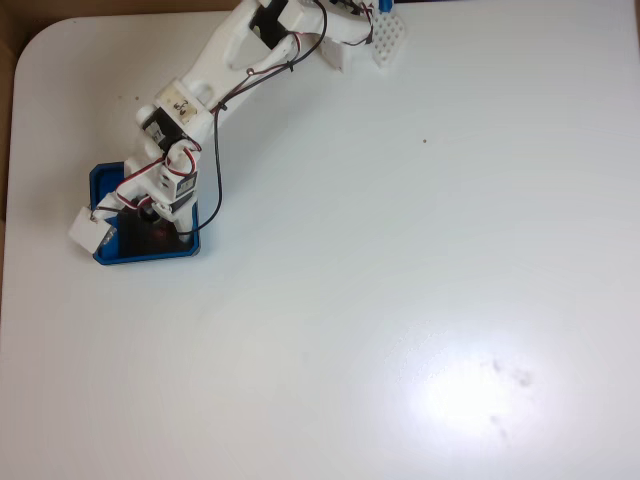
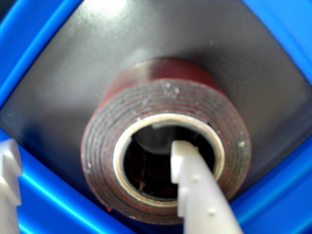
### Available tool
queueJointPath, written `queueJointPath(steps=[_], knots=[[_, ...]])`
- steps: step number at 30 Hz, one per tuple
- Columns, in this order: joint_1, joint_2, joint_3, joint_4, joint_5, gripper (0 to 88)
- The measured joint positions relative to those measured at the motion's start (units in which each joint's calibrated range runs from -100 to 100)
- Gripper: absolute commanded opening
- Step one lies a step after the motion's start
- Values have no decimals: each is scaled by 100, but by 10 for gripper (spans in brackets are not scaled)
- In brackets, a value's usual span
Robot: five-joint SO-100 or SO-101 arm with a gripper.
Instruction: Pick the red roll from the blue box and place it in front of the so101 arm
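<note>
The white arm [image 1: 215, 70] reaches from the top of the fixed view down and to the left across the white worktop [image 1: 400, 300], ending over the blue box [image 1: 105, 180], which sits near the worktop's left edge. Red and black wires [image 1: 215, 150] run along the arm's joints. The arm's end covers much of the box, and a small patch of red [image 1: 158, 236] shows on the dark floor under it. A white perforated block [image 1: 390, 40] stands near the arm's base at the top edge.

In the wrist view the red roll [image 2: 161, 97] lies flat on the black floor [image 2: 97, 63] of the blue box [image 2: 44, 44], its round hole facing up and its pale inner core ringed by layers of red tape. The hand [image 2: 92, 148] is spread: one white finger [image 2: 195, 190] reaches down into the roll's hole, near the right side of the core, while the other finger [image 2: 9, 170] is at the left edge of the picture, outside the roll and above the blue rim. The left side of the roll's ring lies between the two fingers. Whether either finger touches the roll cannot be told. The roll sits near the box wall at the bottom of the wrist view.
</note>
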Motion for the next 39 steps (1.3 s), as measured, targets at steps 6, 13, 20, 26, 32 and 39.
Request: queueJointPath(steps=[6,13,20,26,32,39], knots=[[0,93,-27,0,-8,293],[10,246,-45,-16,-8,293],[10,246,-45,-16,-8,293],[10,246,-45,-16,-8,292],[10,246,-45,-16,-8,282],[10,246,-45,-16,-8,271]])
